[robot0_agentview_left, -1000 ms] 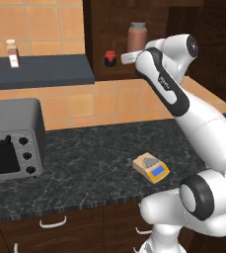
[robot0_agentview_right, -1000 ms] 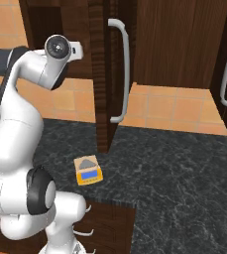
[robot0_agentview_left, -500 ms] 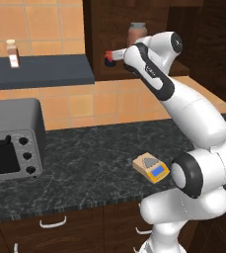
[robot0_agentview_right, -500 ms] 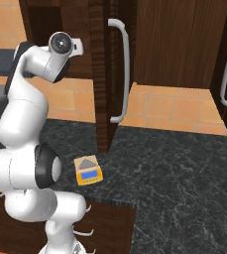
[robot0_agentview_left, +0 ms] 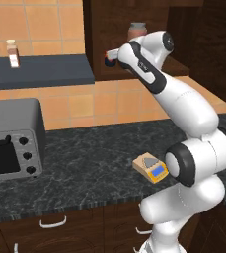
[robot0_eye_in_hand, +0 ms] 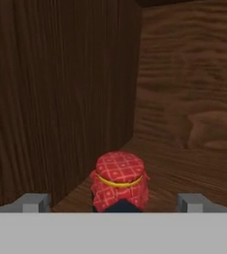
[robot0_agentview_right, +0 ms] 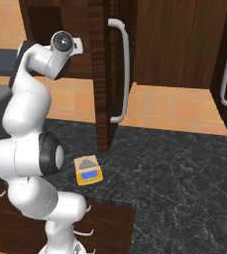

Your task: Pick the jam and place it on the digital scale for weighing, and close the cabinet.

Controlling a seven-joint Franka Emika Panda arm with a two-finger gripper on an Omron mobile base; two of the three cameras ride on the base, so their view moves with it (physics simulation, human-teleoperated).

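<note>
Hand view showed the gripper (robot0_eye_in_hand: 116, 201) spread apart, the jam (robot0_eye_in_hand: 119, 181) standing upright between its fingertips inside the cabinet (robot0_eye_in_hand: 60, 99).

No text, label or number is legible.
</note>
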